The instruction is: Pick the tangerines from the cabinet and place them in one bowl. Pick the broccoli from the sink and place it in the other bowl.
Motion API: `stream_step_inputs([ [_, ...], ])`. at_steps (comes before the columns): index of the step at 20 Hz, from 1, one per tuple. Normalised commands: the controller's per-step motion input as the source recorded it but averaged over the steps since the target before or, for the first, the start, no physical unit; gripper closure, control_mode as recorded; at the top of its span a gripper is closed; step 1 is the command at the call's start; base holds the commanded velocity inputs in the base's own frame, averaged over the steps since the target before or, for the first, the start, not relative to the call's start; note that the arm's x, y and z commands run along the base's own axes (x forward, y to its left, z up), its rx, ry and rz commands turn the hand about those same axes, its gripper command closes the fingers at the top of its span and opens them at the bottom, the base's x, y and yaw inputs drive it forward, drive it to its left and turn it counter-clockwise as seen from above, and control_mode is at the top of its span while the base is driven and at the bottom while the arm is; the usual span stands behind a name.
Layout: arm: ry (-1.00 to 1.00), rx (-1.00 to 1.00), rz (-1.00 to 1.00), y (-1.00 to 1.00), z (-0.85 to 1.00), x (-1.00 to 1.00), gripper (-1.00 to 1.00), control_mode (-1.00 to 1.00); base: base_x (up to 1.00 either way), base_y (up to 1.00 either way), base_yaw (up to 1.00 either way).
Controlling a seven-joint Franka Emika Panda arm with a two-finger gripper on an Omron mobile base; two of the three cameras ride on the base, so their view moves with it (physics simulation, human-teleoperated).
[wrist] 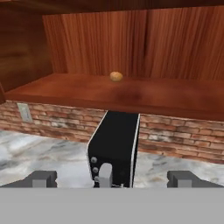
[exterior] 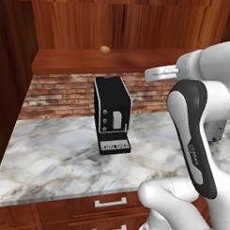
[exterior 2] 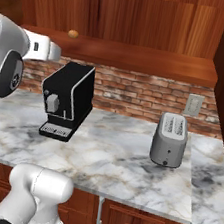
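One small round orange-tan tangerine [exterior: 105, 50] sits on the reddish-brown wood cabinet shelf [exterior: 67, 61] in our left view. Our right view shows it [exterior 2: 73, 34] above the black coffee machine [exterior 2: 67, 100]. Our hand view shows our gripper [wrist: 113, 178] wide open, holding nothing. We judge nothing is bowled yet.

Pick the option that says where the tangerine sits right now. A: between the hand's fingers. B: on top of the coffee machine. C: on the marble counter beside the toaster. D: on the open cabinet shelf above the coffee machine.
D: the tangerine rests on the cabinet shelf, above the black coffee machine.
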Motion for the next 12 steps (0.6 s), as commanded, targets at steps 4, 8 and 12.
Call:
stream_step_inputs([
  [4, 0.03, -0.01, 0.01, -0.01, 0.04, 0.10, -1.00, -1.00, 0.00, 0.00, 0.00],
  [8, -0.03, 0.00, 0.00, 0.01, -0.04, 0.23, -1.00, -1.00, 0.00, 0.00, 0.00],
  [12, -0.02, 0.00, -0.01, 0.07, -0.04, 0.41, -1.00, -1.00, 0.00, 0.00, 0.00],
])
